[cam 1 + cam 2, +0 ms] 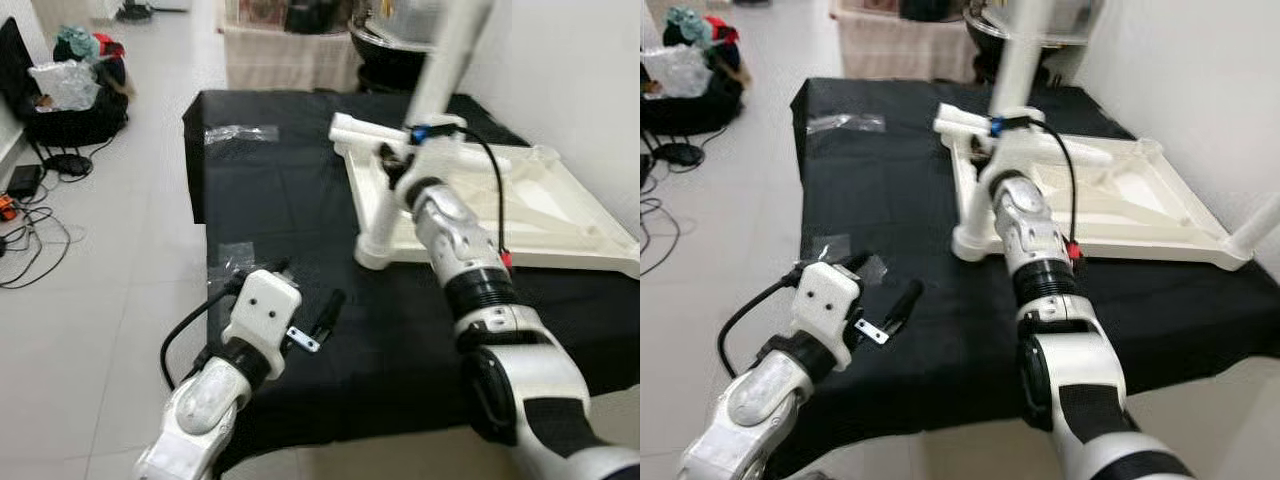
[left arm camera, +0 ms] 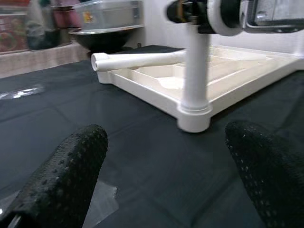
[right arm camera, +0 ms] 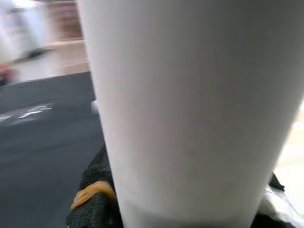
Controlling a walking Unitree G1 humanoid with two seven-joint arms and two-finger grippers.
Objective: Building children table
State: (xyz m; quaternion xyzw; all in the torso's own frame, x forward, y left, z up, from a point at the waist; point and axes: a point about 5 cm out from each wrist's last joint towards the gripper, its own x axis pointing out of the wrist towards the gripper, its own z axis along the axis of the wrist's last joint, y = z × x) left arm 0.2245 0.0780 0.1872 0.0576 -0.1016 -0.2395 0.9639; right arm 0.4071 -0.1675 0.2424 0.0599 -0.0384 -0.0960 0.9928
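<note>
An upside-down white table top (image 1: 560, 200) lies on the black cloth (image 1: 270, 190). One white leg (image 1: 1020, 50) stands upright in the socket at its near left corner (image 2: 194, 118). My right gripper (image 1: 405, 165) is shut around this leg partway up; in the right wrist view the leg (image 3: 190, 109) sits between the black fingers (image 3: 95, 202). A second leg (image 2: 137, 59) lies flat across the far left corner. A third leg (image 1: 1255, 235) rises at the right corner. My left gripper (image 1: 880, 282) hovers open over the cloth's front left, holding nothing.
Two scraps of clear plastic (image 1: 240, 132) (image 1: 235, 255) lie on the cloth. Bags (image 1: 70, 90) and cables (image 1: 30, 230) sit on the floor to the left. A white wall runs along the right. A large bowl (image 1: 390, 40) and a covered bench (image 1: 280, 55) stand behind.
</note>
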